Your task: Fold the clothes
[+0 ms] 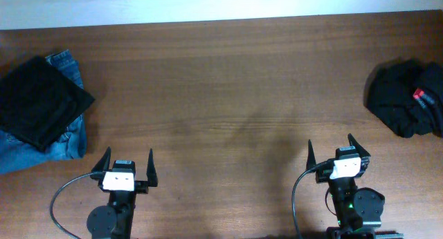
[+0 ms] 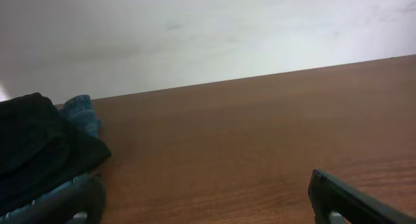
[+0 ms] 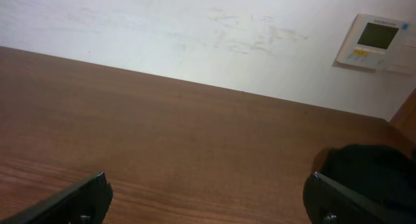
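The black trousers [image 1: 401, 100] lie crumpled at the table's far right edge, with a small red label [image 1: 419, 95] showing. The right wrist view shows them as a dark heap [image 3: 370, 169] beyond my right finger. My right gripper [image 1: 330, 142] is open and empty near the front edge, left of the trousers and short of them; it also shows in the right wrist view [image 3: 205, 201]. My left gripper [image 1: 129, 153] is open and empty at the front left, and its fingers frame bare wood in the left wrist view [image 2: 208, 204].
A folded black garment [image 1: 38, 100] lies on blue denim jeans [image 1: 66, 138] at the left edge, and both also show in the left wrist view [image 2: 39, 146]. The brown wooden table [image 1: 228, 93] meets a white wall, which carries a control panel [image 3: 374, 41].
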